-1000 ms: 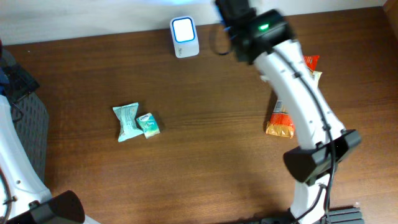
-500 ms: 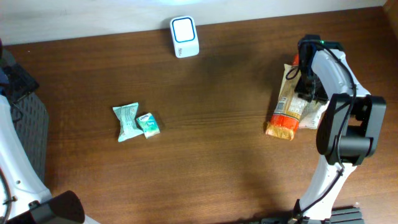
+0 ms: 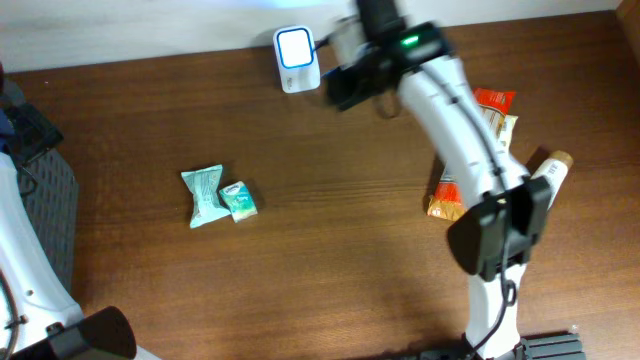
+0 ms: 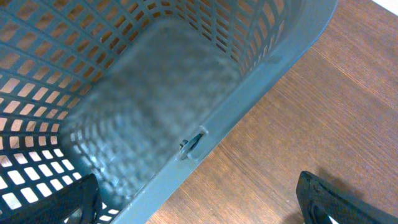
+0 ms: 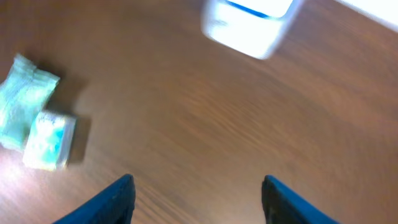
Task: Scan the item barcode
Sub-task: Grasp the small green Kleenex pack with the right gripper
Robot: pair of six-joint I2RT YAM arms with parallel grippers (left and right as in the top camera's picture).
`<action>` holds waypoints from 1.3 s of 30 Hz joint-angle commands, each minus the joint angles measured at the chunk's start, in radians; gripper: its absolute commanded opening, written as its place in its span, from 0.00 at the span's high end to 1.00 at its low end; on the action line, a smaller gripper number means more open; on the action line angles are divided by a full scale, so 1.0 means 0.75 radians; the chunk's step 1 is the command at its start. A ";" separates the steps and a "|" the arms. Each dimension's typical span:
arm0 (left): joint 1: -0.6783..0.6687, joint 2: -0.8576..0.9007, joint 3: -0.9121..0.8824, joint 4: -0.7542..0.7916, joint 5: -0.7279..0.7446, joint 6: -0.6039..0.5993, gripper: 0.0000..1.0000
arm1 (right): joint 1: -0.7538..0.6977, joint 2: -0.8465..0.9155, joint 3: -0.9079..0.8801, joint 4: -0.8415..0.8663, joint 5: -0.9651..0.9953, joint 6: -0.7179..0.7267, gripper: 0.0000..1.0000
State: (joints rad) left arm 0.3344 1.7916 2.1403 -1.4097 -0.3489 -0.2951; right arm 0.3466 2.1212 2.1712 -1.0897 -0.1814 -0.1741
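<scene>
Brown wood-grain table [image 3: 330,250] is filling the overhead view, with a pale wall running along its far edge. A white scanner [image 3: 296,58] is standing at that far edge, its lit window facing up. The right gripper [image 5: 199,199] is hovering just beside the scanner over bare wood. Its dark fingers [image 5: 121,199] are standing apart and are holding nothing.

The items are all lying on the table, none of them at the scanner. Left of centre, a larger teal packet [image 3: 204,194] is lying flat with a small teal packet [image 3: 238,200] touching its right side. Both are well apart from the scanner. On the right, a red-and-orange snack pack [image 3: 450,203], a white packet and a white tube with a brown cap [image 3: 548,172] are lying close together. The right arm is crossing over them and hiding part of the group.

A grey slatted basket [image 4: 249,93] is sitting at the table's left edge. The left wrist camera is looking down into it, and only its own perforated walls and blurred floor are showing inside. The left gripper [image 4: 199,199] is hanging over the basket's rim with its jaws spread wide and gripping nothing.
</scene>
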 commanded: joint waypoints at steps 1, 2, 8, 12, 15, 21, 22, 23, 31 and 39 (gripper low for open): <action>0.003 -0.006 0.011 0.003 -0.009 -0.004 0.01 | 0.140 0.047 0.015 0.040 0.159 -0.428 0.36; 0.003 -0.006 0.011 0.002 -0.009 -0.004 0.01 | 0.161 0.048 0.015 0.075 0.193 -0.457 0.36; 0.003 -0.006 0.011 0.002 -0.009 -0.004 0.01 | 0.259 0.045 0.226 0.207 0.160 0.047 0.29; 0.003 -0.006 0.011 0.002 -0.009 -0.004 0.01 | 0.335 0.101 0.159 0.154 -0.091 0.651 0.36; 0.003 -0.006 0.011 0.003 -0.009 -0.004 0.01 | 0.372 0.239 0.124 0.134 -0.115 0.838 0.36; 0.003 -0.006 0.011 0.003 -0.009 -0.004 0.01 | 0.434 0.448 0.123 0.093 -0.166 1.051 0.40; 0.003 -0.006 0.011 0.002 -0.009 -0.004 0.01 | 0.437 0.455 0.123 0.101 -0.167 1.058 0.40; 0.003 -0.006 0.011 0.002 -0.009 -0.004 0.01 | 0.436 0.455 0.123 0.107 -0.166 1.068 0.39; 0.003 -0.006 0.011 0.002 -0.009 -0.004 0.01 | 0.481 0.455 0.122 0.017 -0.167 1.057 0.39; 0.003 -0.006 0.011 0.002 -0.009 -0.004 0.01 | 0.502 0.480 -0.046 0.043 -0.190 1.027 0.39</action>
State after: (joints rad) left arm 0.3344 1.7916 2.1403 -1.4097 -0.3489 -0.2951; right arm 0.7174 2.4641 2.2162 -1.0866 -0.2985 0.6006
